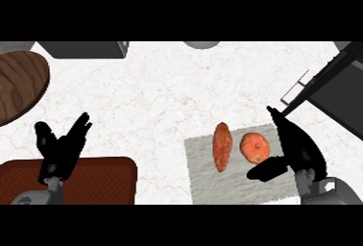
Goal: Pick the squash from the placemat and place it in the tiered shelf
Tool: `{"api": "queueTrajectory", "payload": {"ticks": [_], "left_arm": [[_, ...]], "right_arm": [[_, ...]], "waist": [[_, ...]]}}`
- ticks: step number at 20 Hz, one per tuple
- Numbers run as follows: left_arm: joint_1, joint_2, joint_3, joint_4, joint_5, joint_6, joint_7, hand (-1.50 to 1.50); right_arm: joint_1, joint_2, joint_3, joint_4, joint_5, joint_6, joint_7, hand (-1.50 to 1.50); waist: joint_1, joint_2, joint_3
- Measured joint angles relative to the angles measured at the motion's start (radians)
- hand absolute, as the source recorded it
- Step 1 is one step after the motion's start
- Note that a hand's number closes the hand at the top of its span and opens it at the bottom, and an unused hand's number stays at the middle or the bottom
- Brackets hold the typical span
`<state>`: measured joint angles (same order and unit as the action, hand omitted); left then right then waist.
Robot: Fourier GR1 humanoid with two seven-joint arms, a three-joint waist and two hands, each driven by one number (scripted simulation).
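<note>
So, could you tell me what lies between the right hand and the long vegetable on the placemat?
In the head view, the round squash lies between the right hand and the long vegetable.

Counted by the right hand (301, 149): one round squash (254, 148), one long sweet potato (222, 146), one grey placemat (241, 185).

A: Entry on the squash (255, 147): what was noted?

B: Round, orange, with paler patches and a small dark mark near its centre. It lay on the grey placemat (234, 185), toward the mat's upper right part.

A: Neighbours on the mat?

B: It was just beside a long reddish vegetable to its left, a narrow gap between them.

A: Placemat?

B: Pale grey, rectangular, textured, slightly skewed on the counter.

A: Tiered shelf (333, 91)?

B: Dark framed, at the view's upper right, set diagonally. Squash was not in it.
</note>
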<state>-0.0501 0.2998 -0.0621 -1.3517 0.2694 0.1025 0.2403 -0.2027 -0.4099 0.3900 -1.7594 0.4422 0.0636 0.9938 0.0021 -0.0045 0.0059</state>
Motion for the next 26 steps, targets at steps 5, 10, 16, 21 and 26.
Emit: {"api": "queueTrajectory", "payload": {"ticks": [5, 10, 16, 21, 26], "left_arm": [[0.001, -0.017, 0.014, -0.014, -0.02, -0.003, 0.02, 0.0], [0.001, -0.021, 0.043, -0.019, -0.027, -0.025, 0.042, 0.0], [0.001, -0.039, 0.061, -0.018, -0.053, -0.039, 0.036, 0.0], [-0.004, -0.056, 0.071, -0.009, -0.08, -0.041, 0.026, 0.0], [-0.015, -0.066, 0.084, 0.007, -0.086, -0.058, 0.013, 0.0]], "right_arm": [[0.006, 0.052, -0.012, 0.066, 0.075, 0.005, -0.02, -1.5], [-0.001, 0.095, -0.035, 0.143, 0.153, 0.0, -0.063, -1.5], [0.021, 0.128, -0.076, 0.206, 0.207, -0.028, -0.166, -1.5], [-0.011, 0.18, -0.106, 0.312, 0.245, -0.068, -0.252, -1.5], [-0.024, 0.189, -0.103, 0.354, 0.238, -0.003, -0.307, 1.5]], "waist": [[0.001, 0.0, 0.0], [0.001, 0.001, -0.001], [0.0, 0.001, 0.0], [0.001, 0.0, 0.0], [0.002, -0.002, 0.0]]}}
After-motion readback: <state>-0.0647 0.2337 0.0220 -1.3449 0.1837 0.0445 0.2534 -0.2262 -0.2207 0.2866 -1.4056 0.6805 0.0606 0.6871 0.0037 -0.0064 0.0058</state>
